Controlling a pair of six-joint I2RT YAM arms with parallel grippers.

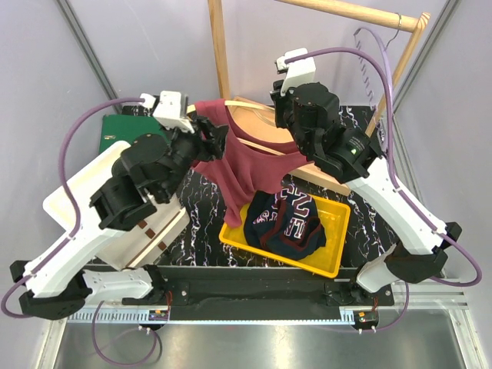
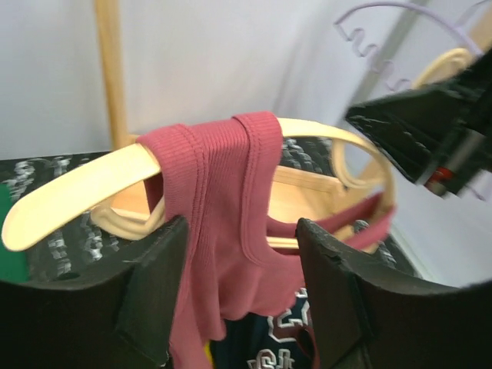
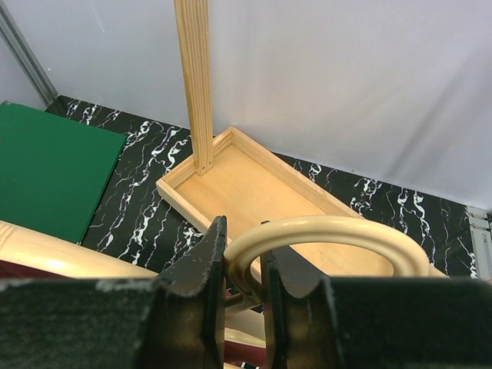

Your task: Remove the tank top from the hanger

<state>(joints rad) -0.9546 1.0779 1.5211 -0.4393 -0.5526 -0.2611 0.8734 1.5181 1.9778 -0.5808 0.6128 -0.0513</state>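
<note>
A maroon ribbed tank top [image 1: 246, 165] hangs on a pale wooden hanger [image 2: 69, 196], its strap [image 2: 231, 154] folded over the hanger's left arm. My left gripper [image 2: 242, 231] is open, and the tank top's body [image 2: 223, 254] hangs loose between its two black fingers without being pinched. In the top view that left gripper [image 1: 211, 142] sits at the garment's left shoulder. My right gripper [image 3: 242, 231] is shut on the hanger's cream hook loop [image 3: 330, 231], holding it up at the right side [image 1: 286, 123]. The tank top's hem trails down toward a yellow bin.
A yellow bin [image 1: 330, 231] below holds a navy lettered garment [image 1: 288, 223]. A wooden rack post [image 1: 219, 46] rises from a wooden tray base [image 3: 254, 184]. A green board [image 1: 115, 131] lies at the left, beside a white box [image 1: 69, 200]. A lilac wire hanger [image 2: 400, 23] hangs on the rack's rail.
</note>
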